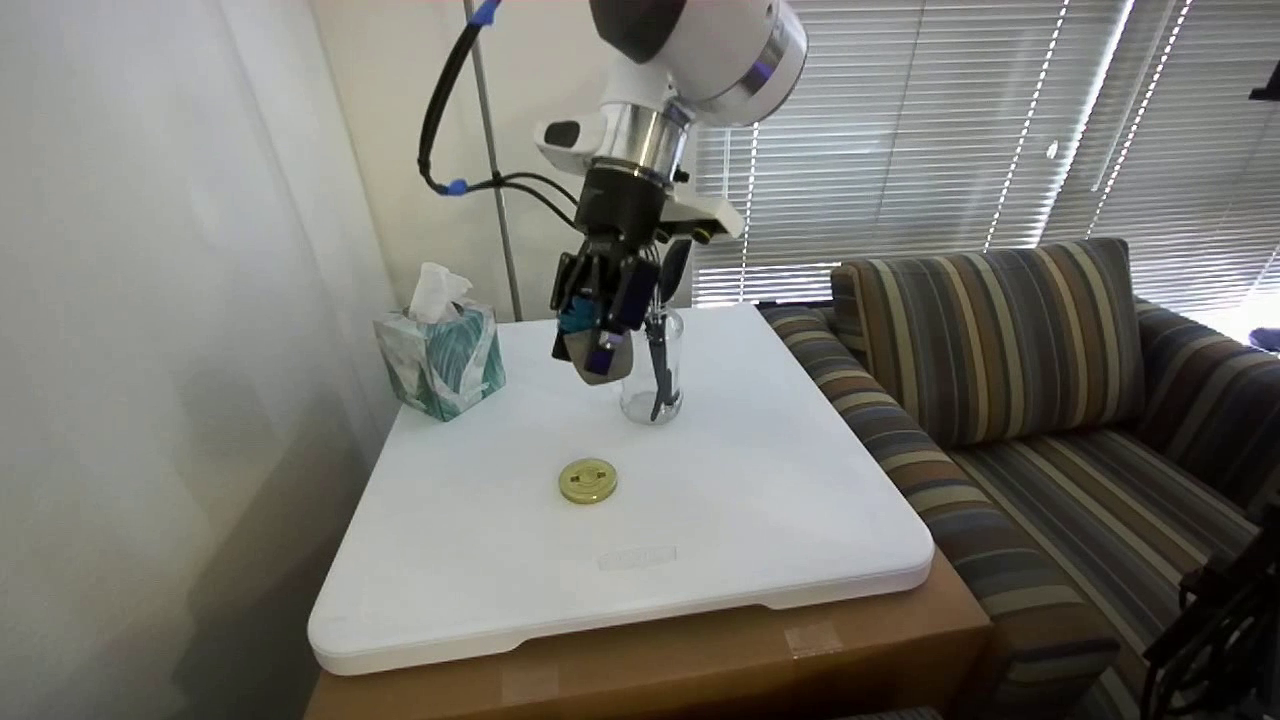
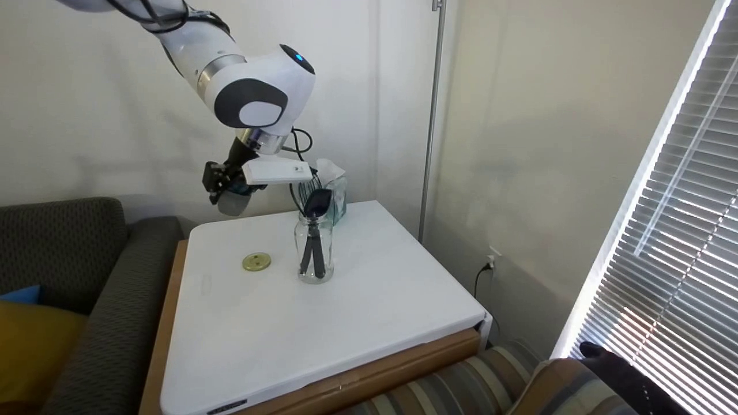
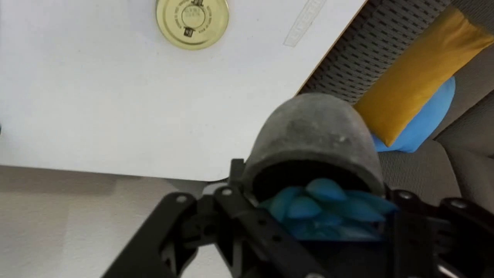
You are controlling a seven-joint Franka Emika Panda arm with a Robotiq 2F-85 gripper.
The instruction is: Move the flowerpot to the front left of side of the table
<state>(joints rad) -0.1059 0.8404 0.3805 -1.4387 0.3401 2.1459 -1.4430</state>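
My jaws press on opposite sides of a matte grey, cup-shaped flowerpot, gripping it close to the rim. Its mottled wall has a stone-like texture and curves into a rounded base; overlapping, pointed blue-green leaves show at its dark mouth. I see the pot tilted, base lowest, held in the air apart from the smooth white bench with rounded corners. In the wrist view it hides part of the bench's edge; I cannot tell exactly which spot lies beneath it.

On the bench, a flat, round, gold-coloured lid has small dark print around a circular centre. Near it I make out a thin, rectangular translucent strip on the white surface. In both exterior views a tall clear glass jar stands upright, with black utensils and a looped wire whisk rising from it. A teal-and-white, leaf-patterned tissue box also stands on the bench, a crumpled white tissue poking from its top.

Beyond the bench, the wrist view gives me a mustard-yellow fabric cushion overlapping a blue fabric cushion on a dark grey woven sofa. In an exterior view I also have an armchair in multicoloured striped fabric just beside the bench.
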